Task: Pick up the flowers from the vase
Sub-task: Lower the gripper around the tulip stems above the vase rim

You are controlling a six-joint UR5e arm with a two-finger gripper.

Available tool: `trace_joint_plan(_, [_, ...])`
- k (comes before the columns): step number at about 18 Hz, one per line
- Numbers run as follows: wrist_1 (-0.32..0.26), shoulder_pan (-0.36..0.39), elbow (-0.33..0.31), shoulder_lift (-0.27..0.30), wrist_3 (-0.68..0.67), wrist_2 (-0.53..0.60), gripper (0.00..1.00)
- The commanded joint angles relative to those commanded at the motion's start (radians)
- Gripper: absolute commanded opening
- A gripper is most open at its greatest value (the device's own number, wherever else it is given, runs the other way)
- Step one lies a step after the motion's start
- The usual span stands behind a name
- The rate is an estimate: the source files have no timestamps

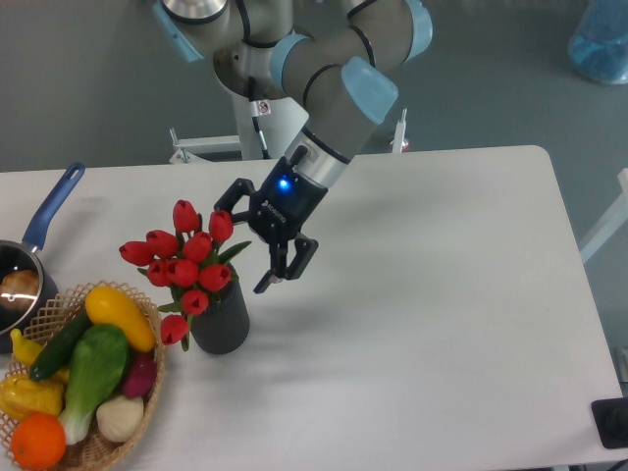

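Observation:
The flowers, a bunch of red tulip buds with green leaves, stand in the vase, a short dark ribbed cylinder on the white table. My gripper is open and tilted towards the bunch from the right. One finger sits just behind the top right bud, the other hangs right of the leaves. Nothing is held between them.
A wicker basket of coloured vegetables sits at the front left, a little left of the vase. A pan with a blue handle lies at the left edge. The arm's base stands behind the table.

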Motion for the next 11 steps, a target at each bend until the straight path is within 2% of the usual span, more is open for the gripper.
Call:
trace_joint_plan(7, [0.002, -0.008, 0.015, -0.009, 0.003, -0.045, 1.00])
trace_joint_plan(8, [0.002, -0.009, 0.020, -0.011, 0.003, -0.045, 0.93])
trace_joint_plan(11, [-0.002, -0.006, 0.021, -0.017, 0.003, -0.046, 0.44])
